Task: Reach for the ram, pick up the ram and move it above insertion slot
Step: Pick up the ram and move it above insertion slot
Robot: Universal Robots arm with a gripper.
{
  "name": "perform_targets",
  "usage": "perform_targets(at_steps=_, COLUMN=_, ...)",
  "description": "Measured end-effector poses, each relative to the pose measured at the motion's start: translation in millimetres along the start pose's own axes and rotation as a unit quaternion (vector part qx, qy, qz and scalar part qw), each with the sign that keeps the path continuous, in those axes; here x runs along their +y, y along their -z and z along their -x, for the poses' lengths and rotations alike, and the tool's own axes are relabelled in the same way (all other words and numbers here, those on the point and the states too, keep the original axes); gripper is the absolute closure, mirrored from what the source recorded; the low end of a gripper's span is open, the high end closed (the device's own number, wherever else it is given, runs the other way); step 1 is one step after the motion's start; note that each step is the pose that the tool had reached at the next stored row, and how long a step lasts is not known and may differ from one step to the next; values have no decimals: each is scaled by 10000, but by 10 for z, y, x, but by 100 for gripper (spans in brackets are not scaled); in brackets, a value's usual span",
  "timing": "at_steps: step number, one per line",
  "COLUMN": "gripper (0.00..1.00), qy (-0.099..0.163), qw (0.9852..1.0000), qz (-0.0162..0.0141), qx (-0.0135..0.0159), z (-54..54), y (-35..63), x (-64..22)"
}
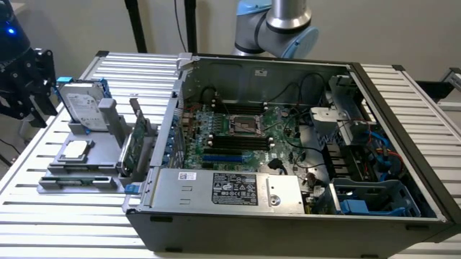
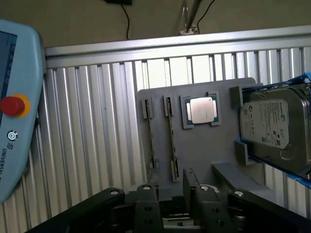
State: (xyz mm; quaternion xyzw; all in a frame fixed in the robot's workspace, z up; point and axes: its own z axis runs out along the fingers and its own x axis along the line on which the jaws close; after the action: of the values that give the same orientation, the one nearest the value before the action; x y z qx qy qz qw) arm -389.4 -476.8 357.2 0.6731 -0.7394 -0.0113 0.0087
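1. The gripper (image 1: 29, 105) hangs at the exterior view's left edge, above the slatted table (image 1: 65, 226) and level with the hard drive (image 1: 83, 105).
2. In the wrist view, the gripper (image 2: 170, 193) has its black fingers (image 2: 147, 196) spread with a clear gap between them. Nothing is held in that gap.
3. The ram (image 2: 172, 141) stands on edge in a groove of the gray fixture plate (image 2: 214, 150), a thin strip seen from above. Its near end lies just ahead of the gap between the fingers, not touching them.
4. A second thin stick (image 2: 151, 136) stands in a groove just beside the ram and parallel to it.
5. In the exterior view, the ram (image 1: 75, 182) lies at the front end of the gray fixture plate (image 1: 101, 162), below the gripper and well apart from it.
6. On the same plate, a processor chip (image 2: 200, 110) sits next to the sticks, and the hard drive (image 2: 274, 126) leans in a blue-edged holder beyond it.
7. A green expansion card (image 1: 137, 145) stands upright between the plate and the open computer case (image 1: 288, 216).
8. The insertion slot (image 1: 241, 141) is among the long black sockets on the motherboard (image 1: 281, 135) inside the case, well apart from the ram and from the gripper.
9. A teach pendant (image 2: 14, 107) with a red button lies on the table near the plate.
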Motion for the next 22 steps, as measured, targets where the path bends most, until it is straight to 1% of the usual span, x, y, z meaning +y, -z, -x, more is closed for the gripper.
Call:
perform_targets(at_steps=1, gripper=64, qy=0, qw=10000, qz=0, qx=0, z=0, y=-3, x=0)
perform_targets(at_steps=3, gripper=53, qy=-1, qw=10000, qz=-1, qx=0, z=0, y=-16, x=0)
perform_targets(at_steps=5, gripper=53, qy=4, qw=10000, qz=0, qx=0, z=-3, y=-43, x=-2)
perform_targets(at_steps=6, gripper=46, qy=13, qw=10000, qz=-2, qx=0, z=-3, y=-61, x=-3)
perform_targets(at_steps=10, gripper=46, qy=135, qw=9999, qz=-1, qx=4, z=-6, y=-134, x=-5)
perform_targets(at_steps=13, gripper=46, qy=326, qw=9995, qz=-1, qx=9, z=-7, y=-188, x=-7)
perform_targets(at_steps=16, gripper=46, qy=603, qw=9982, qz=0, qx=17, z=-7, y=-234, x=-8)
perform_targets(at_steps=19, gripper=46, qy=858, qw=9963, qz=0, qx=23, z=-7, y=-277, x=-9)
perform_targets(at_steps=22, gripper=46, qy=1002, qw=9950, qz=0, qx=24, z=-21, y=-328, x=-12)
